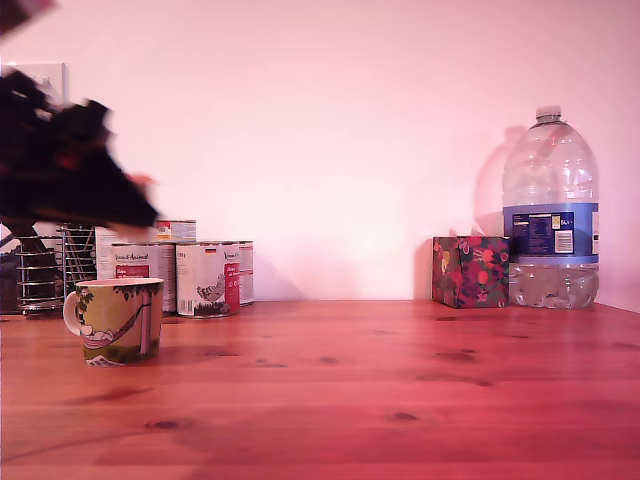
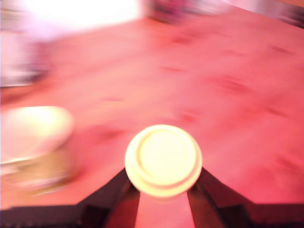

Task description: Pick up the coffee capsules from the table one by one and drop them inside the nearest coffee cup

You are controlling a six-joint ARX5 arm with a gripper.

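Open counter (image 1: 400,390) is seen beside the coffee cup (image 1: 120,320); above it, a capsule (image 2: 163,160) is held clamped in the raised claw (image 2: 164,190).

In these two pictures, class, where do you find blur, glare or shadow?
Exterior view: the arm and gripper are smeared by motion, while the water bottle casts a soft wall shadow. Wrist view: the background is blurred, the coffee capsule glows overexposed, and bright glare fills one corner.
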